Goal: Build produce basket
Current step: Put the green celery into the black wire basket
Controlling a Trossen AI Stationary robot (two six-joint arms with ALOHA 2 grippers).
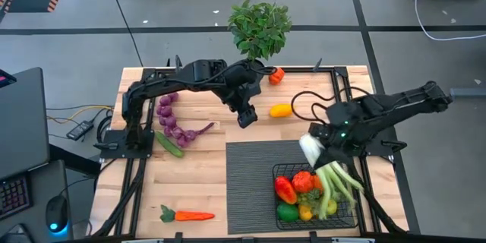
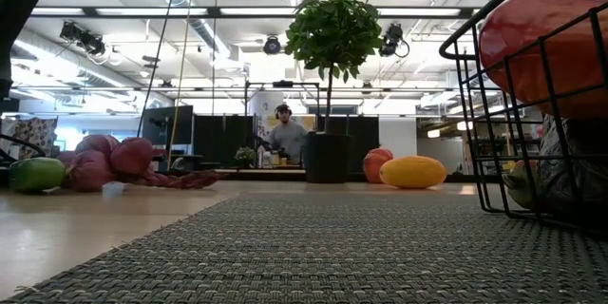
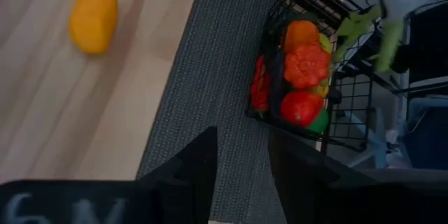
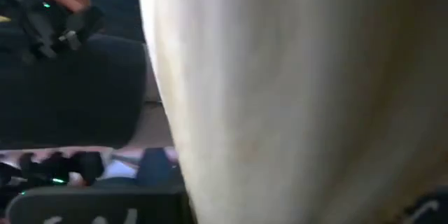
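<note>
Your black wire-mesh basket (image 1: pixel 282 171) sits on the dark ribbed mat (image 1: pixel 250 182) toward the table's right front, and the white-and-green toy leek (image 1: pixel 328 168) hangs over its right side, pinched near its white bulb by your right gripper (image 1: pixel 325 146). The leek's long axis runs diagonally: white end up toward the table's middle, green leaves fanning down over the basket's right rim. Already in the basket you have a red pepper (image 1: pixel 285 190), a knobbly orange-red piece (image 1: pixel 304 181), a green piece (image 1: pixel 287 213) and something small and yellow (image 1: pixel 306 212) whose shape you cannot make out. In the right wrist view the pale leek fills almost everything, so the fingers themselves are hidden there. Your left gripper (image 1: pixel 246 117) hovers over bare wood near the table's middle, beyond the mat, its fingers a narrow gap apart with nothing between them. Just to its right lies the oval yellow lemon-like fruit (image 1: pixel 280 110), and further back an orange-red pepper (image 1: pixel 276 75) beside the potted green plant (image 1: pixel 260 27). On the left side you have purple grapes (image 1: pixel 165 111) and a green cucumber (image 1: pixel 170 145) close together; the orange carrot (image 1: pixel 187 215) lies alone near the front edge. In the low view the basket is cut off at the right, and a person shows far behind the table.
</note>
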